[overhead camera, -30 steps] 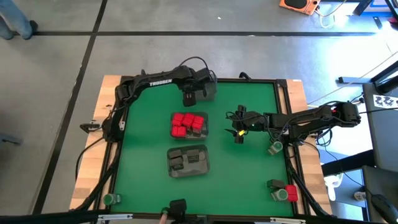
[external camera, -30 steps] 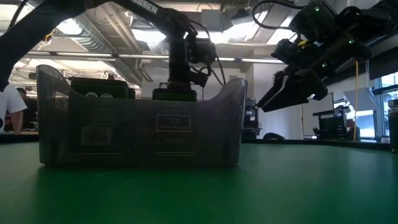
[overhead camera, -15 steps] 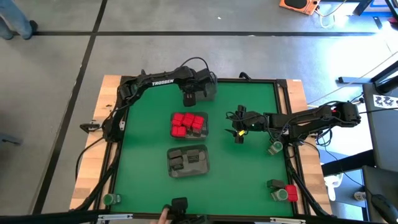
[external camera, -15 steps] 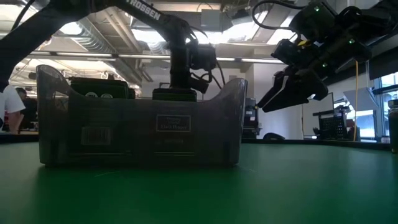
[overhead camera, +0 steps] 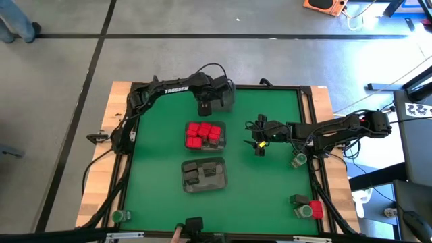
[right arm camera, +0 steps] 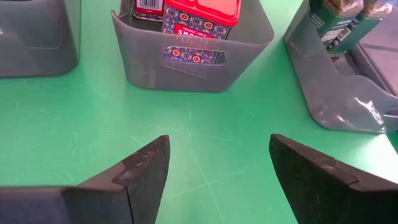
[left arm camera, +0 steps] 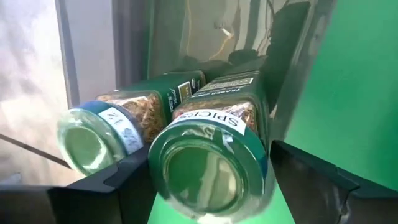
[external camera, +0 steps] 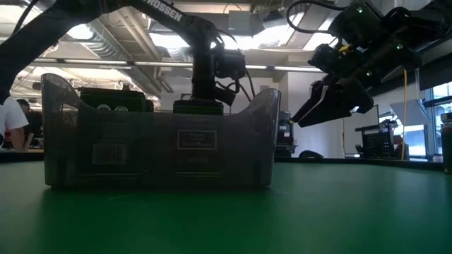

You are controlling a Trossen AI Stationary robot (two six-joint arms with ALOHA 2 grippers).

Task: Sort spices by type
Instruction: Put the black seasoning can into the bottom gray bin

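Two green-lidded spice jars stand upright, side by side, in the clear tray (overhead camera: 224,94) at the table's far edge. My left gripper (left arm camera: 208,167) points down into that tray, open, one finger on each side of the nearer jar (left arm camera: 214,149). The other jar (left arm camera: 112,127) stands beside it. Red spice boxes (overhead camera: 204,133) fill the middle tray (right arm camera: 193,62). Dark grey blocks (overhead camera: 202,174) lie in the near tray (external camera: 159,137). My right gripper (right arm camera: 217,155) hangs open over bare green mat, right of the red tray. My left gripper's fingers (left arm camera: 118,180) flank the lid end (left arm camera: 208,177) of the nearer jar, coming from above at a slant. I cannot tell whether they touch it. The jar stands upright on the tray floor.
A green-lidded jar (overhead camera: 299,160) stands near the table's right edge. A dark block, a red box and a green jar (overhead camera: 305,206) sit at the near right corner. Another green jar (overhead camera: 119,216) is at the near left corner. People show in the room beyond.
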